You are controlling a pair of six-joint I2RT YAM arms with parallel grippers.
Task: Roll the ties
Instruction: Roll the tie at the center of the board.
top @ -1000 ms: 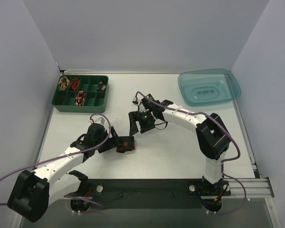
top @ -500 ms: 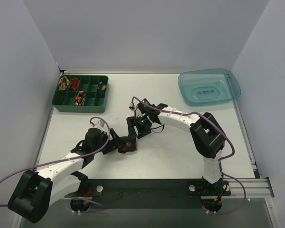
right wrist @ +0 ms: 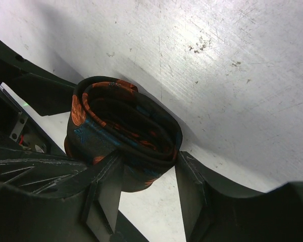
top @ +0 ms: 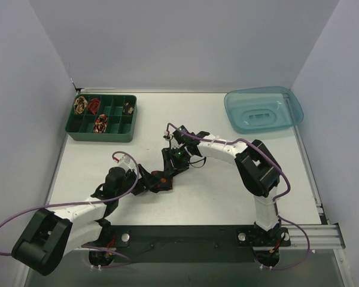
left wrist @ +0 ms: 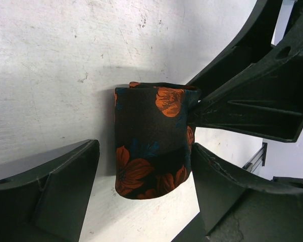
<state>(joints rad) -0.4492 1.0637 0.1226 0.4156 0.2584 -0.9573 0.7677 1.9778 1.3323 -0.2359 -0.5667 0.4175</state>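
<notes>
Near the middle of the table [top: 221, 191], the overhead view gives only a dark, orange-flecked lump where both arms, stretched low and inward, meet. The wrist cameras show it to be the rolled tie [left wrist: 150, 146], a navy coil with orange flowers, its spiral layers plain from the right wrist. Around it the left gripper [left wrist: 144, 169] gapes wide, one finger well clear and the other just beside the cloth, while the right gripper [right wrist: 147, 164] has its two fingers set against opposite sides of the coil's near end, seemingly pinching it.
</notes>
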